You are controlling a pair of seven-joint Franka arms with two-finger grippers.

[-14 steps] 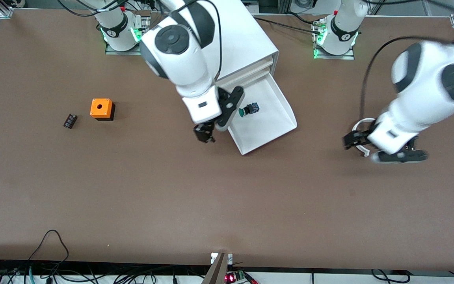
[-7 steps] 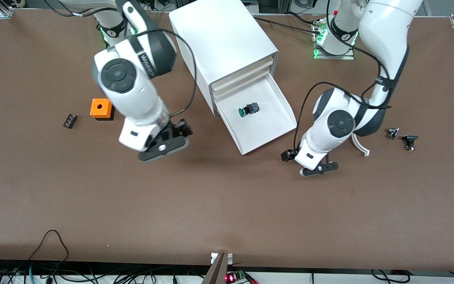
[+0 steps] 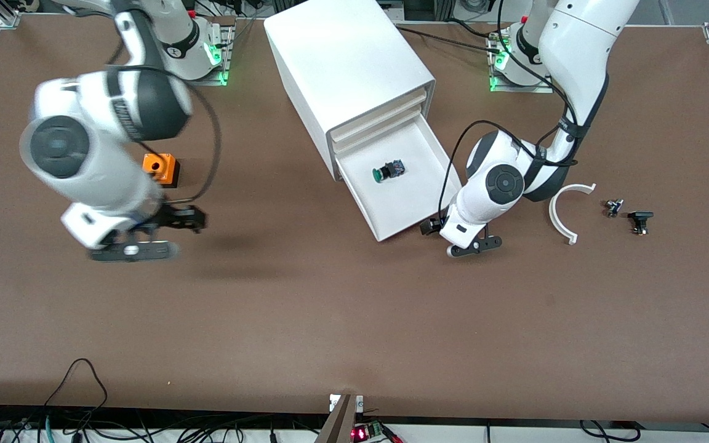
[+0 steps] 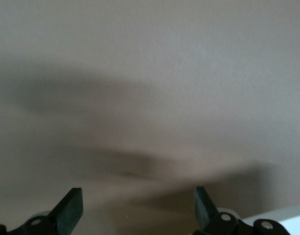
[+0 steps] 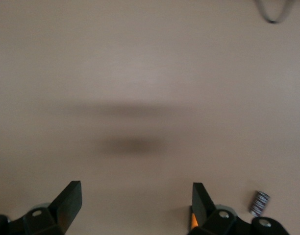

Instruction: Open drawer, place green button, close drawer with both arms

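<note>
At the 9 o'clock side of the front view, the right claw (image 3: pixel 167 224) is held over bare bench (image 3: pixel 305 320), toward the right arm's end. In the right wrist view its fingers (image 5: pixel 69 200) are seen spread wide apart, with nothing between them and only brown surface under them. The right arm (image 3: pixel 93 154) is seen blurred. An orange cube (image 3: pixel 160 169) with a hole in its top sits on the bench just beside that arm, partly covered by it. A small dark striped block (image 5: pixel 260 203) is picked out at the edge of the right wrist view, lying flat on the bench.

At the 12 o'clock part of the bench a white cabinet (image 3: pixel 348 67) is stood at an angle. Its lowest drawer (image 3: pixel 440 160) is pulled fully out, toward 5 o'clock. The button (image 3: pixel 388 171) is found lying on its side inside the drawer, on the tray floor, close to the cabinet end and apart from the walls, its green cap pointed toward 8 o'clock.

The left claw (image 3: pixel 429 226) is held low at the drawer's front corner, at about 4 o'clock from the button. In the left wrist view its fingers (image 4: pixel 70 205) are seen apart and empty, with a sliver of white at the frame's corner.

Toward the left arm's end, a white curved piece (image 3: pixel 560 215) lies on the bench, and two small dark parts (image 3: pixel 628 212) are set near it.
</note>
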